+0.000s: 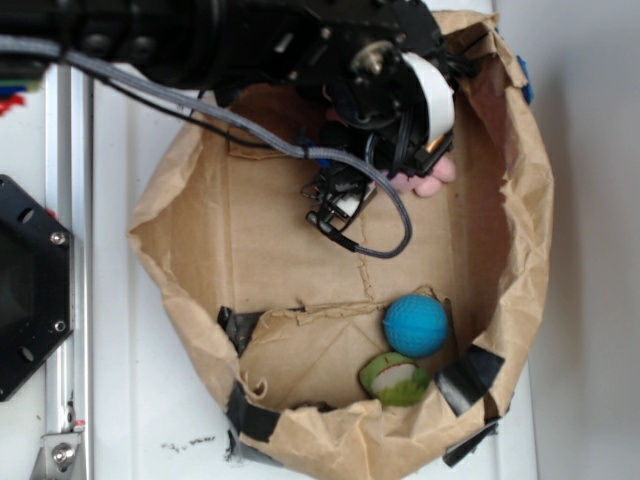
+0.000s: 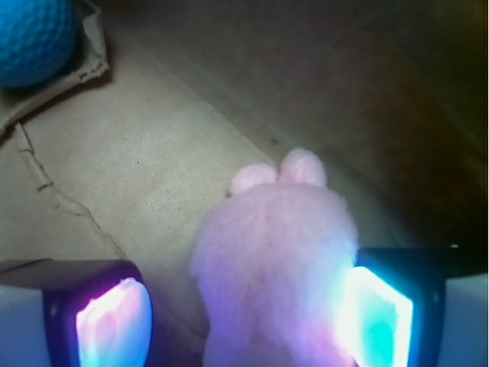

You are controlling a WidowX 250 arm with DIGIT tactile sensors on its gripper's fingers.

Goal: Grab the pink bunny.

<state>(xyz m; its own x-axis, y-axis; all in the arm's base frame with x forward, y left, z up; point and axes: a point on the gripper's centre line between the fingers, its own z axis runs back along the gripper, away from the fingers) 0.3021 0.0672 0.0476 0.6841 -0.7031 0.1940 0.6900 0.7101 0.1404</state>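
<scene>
Jaws [image 2: 244,317] are wide open, straddling the bunny [image 2: 279,260]. Right pad [image 2: 378,317] touches or nearly touches its fur; left pad [image 2: 114,321] stands clear, with a gap of bare cardboard between it and the toy. Nothing is clamped.

Bunny sits on the floor of the box [image 1: 290,250], in the upper right part near the right wall. From the exterior view only a bit of pink [image 1: 425,180] shows under the arm [image 1: 330,50]; the wrist hardware hides the rest. In the wrist view two small rounded pink bumps stick out on the far side of the body; can't tell if they are ears or limbs.

Around it:
- Ball [image 1: 415,325], blue and dimpled, lower right of the box, well apart from the bunny, behind a torn cardboard flap.
- Green-and-white toy [image 1: 395,378] just below the ball, touching or nearly so.
- A cable [image 1: 385,215] loops down from the arm over the box floor, left of the bunny.
- Black tape patches [image 1: 470,372] on the box's lower rim.

Floor right around the bunny is bare. The box's right wall is close beside it, dark in the wrist view. Box rests on a white desk [image 1: 120,400].
</scene>
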